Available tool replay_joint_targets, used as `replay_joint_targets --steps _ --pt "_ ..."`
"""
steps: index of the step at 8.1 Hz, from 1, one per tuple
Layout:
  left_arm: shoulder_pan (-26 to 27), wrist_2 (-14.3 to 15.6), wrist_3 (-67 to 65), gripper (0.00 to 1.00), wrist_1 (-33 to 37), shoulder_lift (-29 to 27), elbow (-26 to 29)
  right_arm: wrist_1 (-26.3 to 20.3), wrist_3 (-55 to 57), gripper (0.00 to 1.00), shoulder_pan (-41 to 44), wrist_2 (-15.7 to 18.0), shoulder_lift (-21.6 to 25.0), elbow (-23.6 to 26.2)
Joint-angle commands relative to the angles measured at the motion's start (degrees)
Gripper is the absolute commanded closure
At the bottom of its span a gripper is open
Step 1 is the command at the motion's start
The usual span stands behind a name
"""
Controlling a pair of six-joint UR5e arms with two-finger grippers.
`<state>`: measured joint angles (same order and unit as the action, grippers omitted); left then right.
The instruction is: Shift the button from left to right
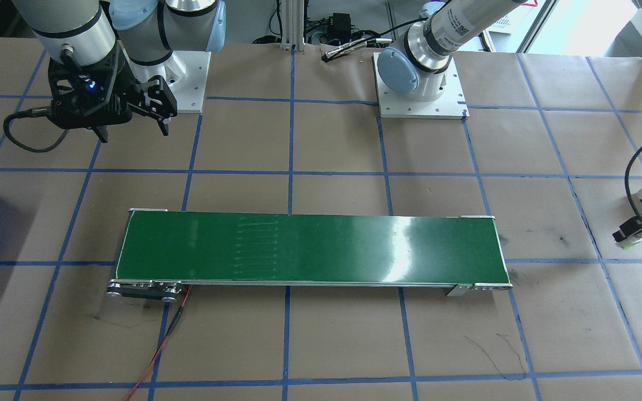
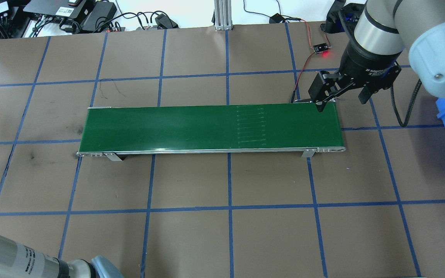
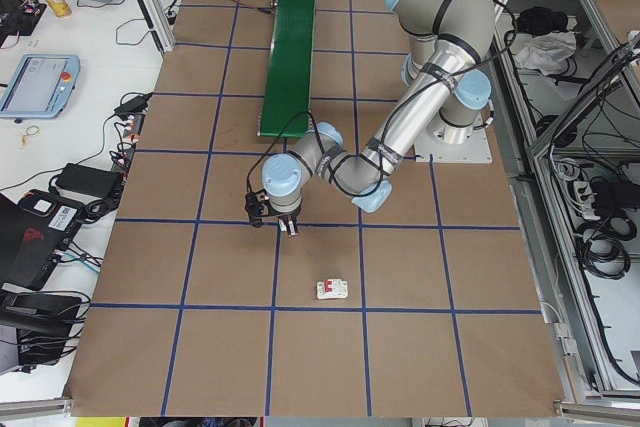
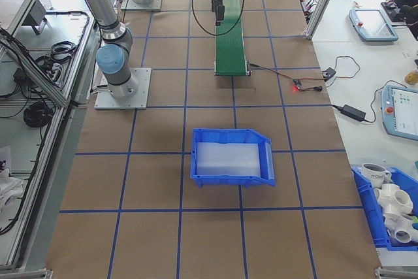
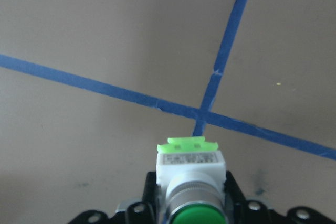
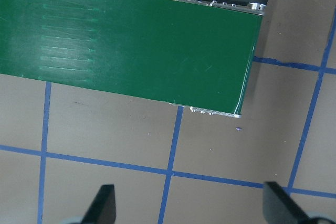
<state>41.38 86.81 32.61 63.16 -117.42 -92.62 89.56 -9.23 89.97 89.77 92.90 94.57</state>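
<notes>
Left gripper [image 5: 191, 203] is clamping the button [image 5: 191, 182] between its fingers, green cap facing the wrist camera, white body and light-green tab pointing out over the paper-covered table [image 5: 105, 35] and a blue tape cross [image 5: 202, 113]. In the front-facing view the same gripper [image 1: 636, 228] is sitting at 3 o'clock off the conveyor belt [image 1: 310, 248], well apart from it, button raised off the table as far as one can judge.

Right gripper [image 2: 342, 98] is hanging wide, nothing in it, near the belt's end at 2 o'clock in the overhead; wrist view shows both fingers [image 6: 102, 203] spread above bare paper, belt [image 6: 131, 45] at 12.

A white circuit breaker [image 3: 333, 289] is lying on the table near the left arm; a blue bin [image 4: 232, 157] is standing past the belt's right end.

Risks, judged:
- Grip is looking shallow on a small body, so the button could be twisting or slipping during transit.
- Releasing high over the belt could be letting it roll off the edge.
- Right gripper waiting off the belt line could be missing the pickup.
</notes>
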Motion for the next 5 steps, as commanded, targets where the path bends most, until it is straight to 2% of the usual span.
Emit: replay_joint_targets --steps 1,3,5 --pt "5.96 -0.86 -24.87 0.68 7.14 9.37 -0.37 0.0 0.0 0.0 0.03 0.05 0.0 0.0" --pt "14.12 -0.94 -47.69 0.72 7.59 14.13 -0.81 0.0 0.0 0.0 0.03 0.05 0.0 0.0" --pt "22.39 -2.16 -66.08 0.72 13.27 15.65 -0.89 0.0 0.09 0.0 0.03 0.05 0.0 0.0"
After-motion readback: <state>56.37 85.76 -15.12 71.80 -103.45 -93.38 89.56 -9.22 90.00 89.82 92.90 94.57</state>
